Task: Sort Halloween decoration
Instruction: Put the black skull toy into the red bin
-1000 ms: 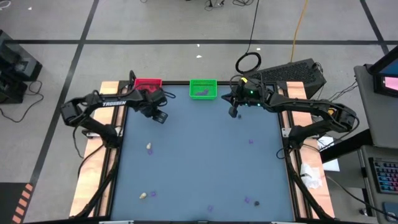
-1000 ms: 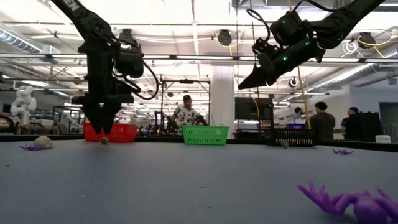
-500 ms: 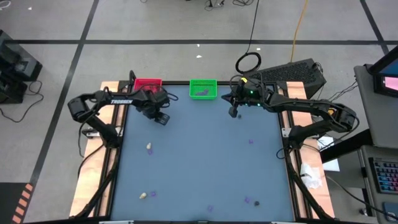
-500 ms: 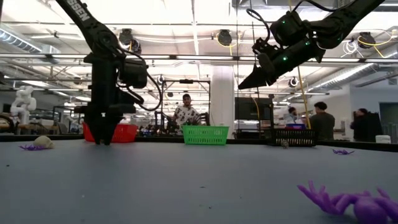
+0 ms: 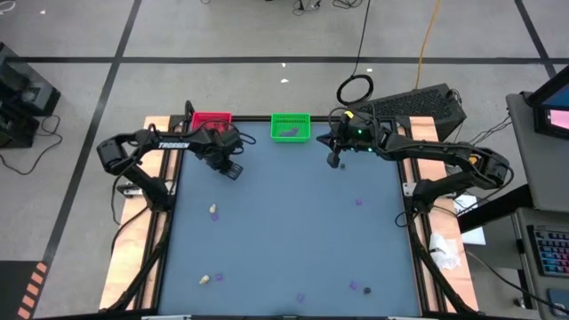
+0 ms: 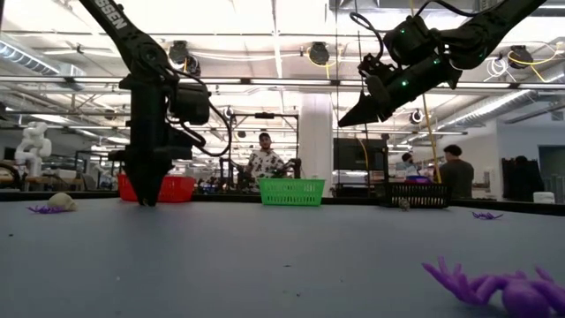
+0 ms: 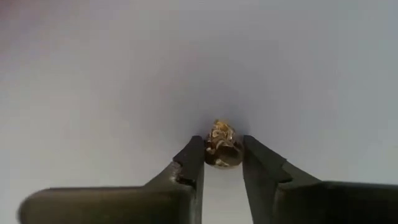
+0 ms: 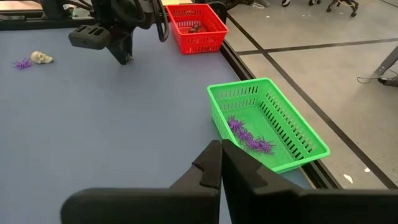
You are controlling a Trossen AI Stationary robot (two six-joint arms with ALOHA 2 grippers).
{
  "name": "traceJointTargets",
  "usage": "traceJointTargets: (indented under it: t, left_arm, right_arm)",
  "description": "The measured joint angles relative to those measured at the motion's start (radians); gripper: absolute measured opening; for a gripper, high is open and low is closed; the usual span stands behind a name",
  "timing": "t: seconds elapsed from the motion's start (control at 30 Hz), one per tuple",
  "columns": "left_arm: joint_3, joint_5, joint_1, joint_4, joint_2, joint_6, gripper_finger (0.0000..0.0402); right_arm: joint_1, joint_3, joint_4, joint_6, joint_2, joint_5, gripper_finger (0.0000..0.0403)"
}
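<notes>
**Blue table, left jaws close on a trinket**

Blue table first: just in front of its red bin, the left gripper has narrowed, now pinching a brownish lump. Lifting looks next. Right gripper hovers pressed shut beside the green bin.

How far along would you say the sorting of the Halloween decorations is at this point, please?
Partly done. Purple bits already lie in the green bin, and something dark sits in the red bin. In hand: the left hand is down at the mat, its fingers on either side of a small brownish lump. Left: two cream lumps and several purple bits on the mat. The right hand hovers shut by the green bin.
</notes>
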Motion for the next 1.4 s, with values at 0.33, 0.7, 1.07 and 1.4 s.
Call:
traceJointTargets:
  t: [0.33, 0.7, 1.07, 1.4]
  left_arm:
    - [0.043, -0.010, 0.001, -0.058, 0.007, 0.049, 0.0062]
    - [0.166, -0.014, 0.052, -0.136, 0.005, 0.151, 0.0059]
    - [0.353, -0.065, 0.207, -0.251, 0.003, 0.268, 0.0059]
    - [0.400, -0.066, 0.387, -0.252, 0.021, 0.358, 0.0058]
  right_arm:
    - [0.000, 0.000, 0.000, 0.000, 0.000, 0.000, 0.0000]
    - [0.000, 0.000, -0.003, -0.003, 0.000, 0.000, 0.0000]
    - [0.000, 0.000, -0.023, -0.008, 0.000, 0.000, 0.0000]
    - [0.000, 0.000, -0.022, -0.008, 0.000, 0.000, 0.0000]
